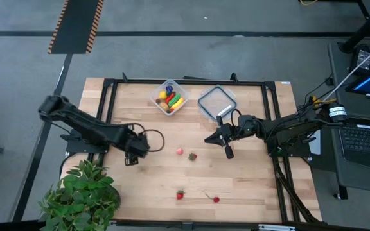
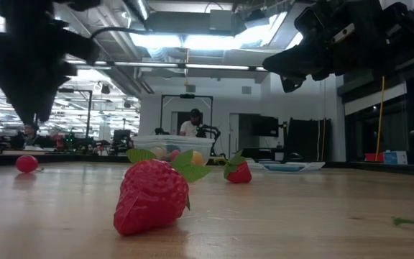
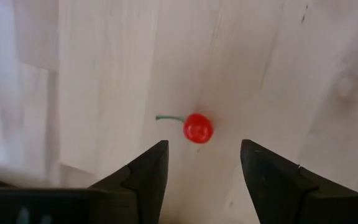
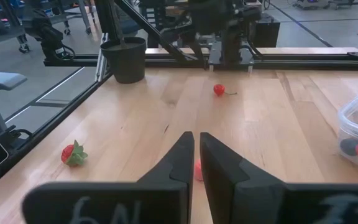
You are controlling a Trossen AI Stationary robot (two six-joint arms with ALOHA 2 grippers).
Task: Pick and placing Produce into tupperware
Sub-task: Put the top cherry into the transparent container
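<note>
Hovering above the pale wooden surface (image 1: 249, 186), our left tool (image 3: 204, 171) hangs with its two dark fingers spread wide and nothing between them. We see a small red cherry (image 3: 197, 128) with a thin green stem lying on the wood just ahead of that gap, touching neither finger. From overhead, the left tool (image 1: 132, 156) sits on the left half of the surface, and the cherry (image 1: 179, 152) is hidden beneath it, with a different pinkish-red fruit to its right, near a small strawberry (image 1: 192, 156).

Our right tool (image 1: 218, 142) is held over the middle right of the surface with its fingers (image 4: 182, 163) pressed almost together and gripping nothing. It is close to the flat square lid (image 1: 216, 103).

We find the tupperware (image 1: 169, 96) at the far middle of the surface, left of the lid, already holding several coloured pieces in yellow, green, red, orange and purple. More of the produce lies loose near the front edge: a second strawberry (image 1: 180, 194) and another red berry (image 1: 216, 199) to its right. From surface level, that front strawberry (image 2: 152, 196) fills the foreground with its green leaves up.

A leafy potted plant (image 1: 81, 196) stands at the front left corner.
</note>
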